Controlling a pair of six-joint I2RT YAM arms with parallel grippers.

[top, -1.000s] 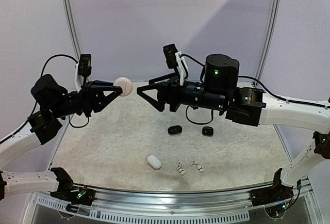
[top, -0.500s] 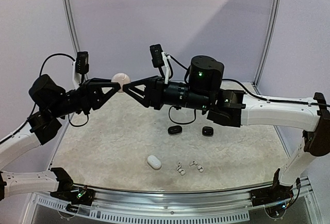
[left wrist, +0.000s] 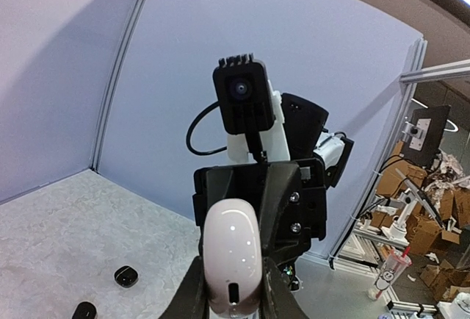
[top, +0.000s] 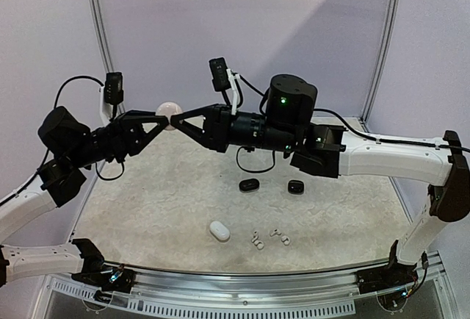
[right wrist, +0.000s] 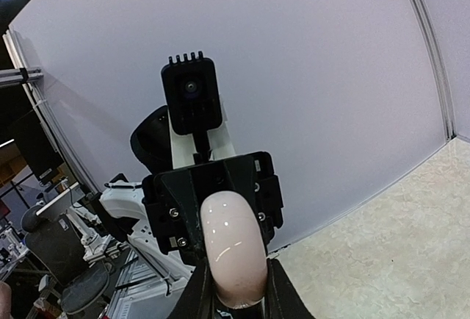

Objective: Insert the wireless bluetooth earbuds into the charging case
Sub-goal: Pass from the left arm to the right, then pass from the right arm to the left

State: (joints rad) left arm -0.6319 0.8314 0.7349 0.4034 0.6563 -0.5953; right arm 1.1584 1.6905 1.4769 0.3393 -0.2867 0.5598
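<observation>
A white pebble-shaped charging case [top: 170, 107] hangs in mid-air above the far left of the table, its lid closed. My left gripper [top: 167, 118] is shut on it from the left, and the left wrist view shows the case [left wrist: 233, 256] pinched between the fingers of that gripper [left wrist: 233, 293]. My right gripper [top: 175, 118] meets it from the right. Its fingers press both sides of the case [right wrist: 233, 249] in the right wrist view, right gripper [right wrist: 233, 298]. White earbuds [top: 257, 242] [top: 279, 237] lie loose on the table near the front.
A second white case [top: 219, 231] lies left of the earbuds. Two glossy black oval pieces [top: 249, 184] [top: 295, 186] sit mid-table and also show as black pieces [left wrist: 125, 276] in the left wrist view. The table [top: 147, 209] has a speckled mat and purple walls behind.
My right arm swung left to the held case and its open fingers closed onto it. The left arm kept its grip and lifted slightly.
</observation>
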